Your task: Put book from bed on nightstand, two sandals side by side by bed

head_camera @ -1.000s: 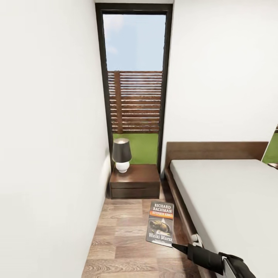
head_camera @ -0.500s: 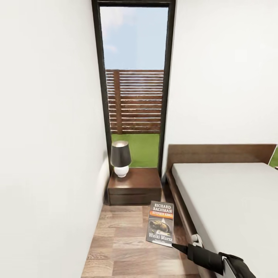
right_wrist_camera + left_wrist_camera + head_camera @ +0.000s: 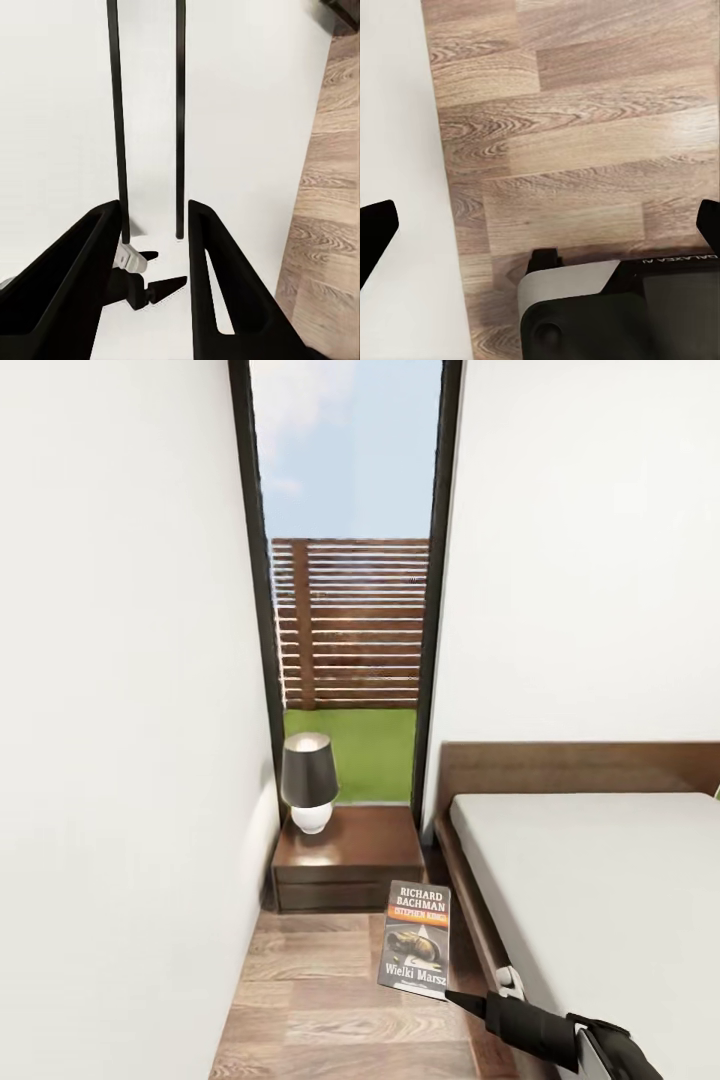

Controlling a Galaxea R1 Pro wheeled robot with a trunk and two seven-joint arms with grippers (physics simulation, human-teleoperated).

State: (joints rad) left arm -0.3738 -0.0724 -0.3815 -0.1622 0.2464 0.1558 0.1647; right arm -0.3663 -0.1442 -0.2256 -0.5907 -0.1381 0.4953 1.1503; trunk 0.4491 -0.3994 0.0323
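Nightstand (image 3: 348, 857) and lamp (image 3: 308, 781) nearer, lower in head view: camera advanced. Right gripper (image 3: 452, 996) clamps book (image 3: 417, 939) by bottom edge, ready for placing. Left gripper (image 3: 540, 225) spread wide, empty, above floor (image 3: 585, 127).

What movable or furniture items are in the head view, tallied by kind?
Book: 1
Nightstand: 1
Lamp: 1
Bed: 1
Total: 4
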